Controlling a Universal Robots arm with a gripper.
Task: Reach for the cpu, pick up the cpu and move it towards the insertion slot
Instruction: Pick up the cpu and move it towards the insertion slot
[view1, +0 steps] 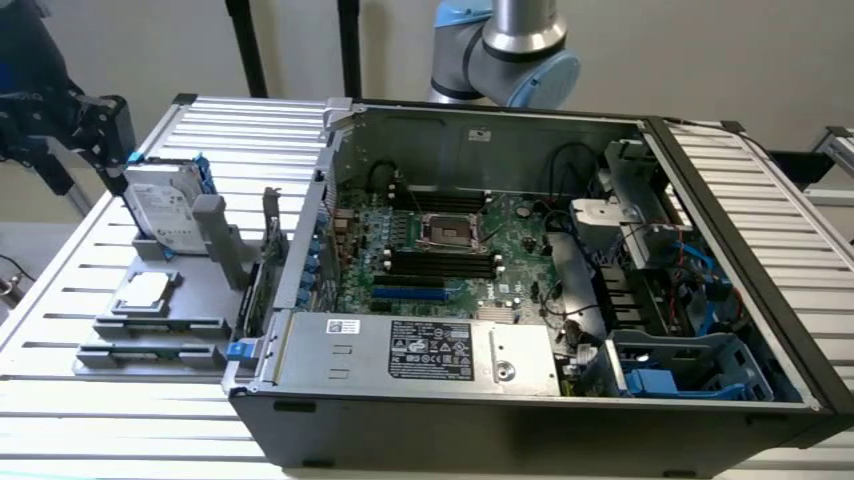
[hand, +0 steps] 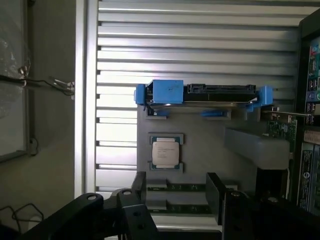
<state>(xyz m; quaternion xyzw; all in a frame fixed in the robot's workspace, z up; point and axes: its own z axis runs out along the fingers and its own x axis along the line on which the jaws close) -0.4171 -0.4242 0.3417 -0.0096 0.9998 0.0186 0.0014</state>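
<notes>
Reaching step: the hand (hand: 177, 197), spread wide and empty, hovers near the cpu (hand: 166, 152) in its grey holder (hand: 200, 135). Grasping calls for straddling its edges squarely.

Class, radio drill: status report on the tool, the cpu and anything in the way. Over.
Tool open, empty, short of the cpu. It lies flat in the grey holder, untouched. Nothing between the two.

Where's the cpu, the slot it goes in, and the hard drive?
cpu (hand: 166, 152): wrist view, middle of its silvery top.
slot (view1: 447, 232): exterior view, its dark centre.
hard drive (view1: 162, 205): exterior view, its labelled silver face.
</notes>
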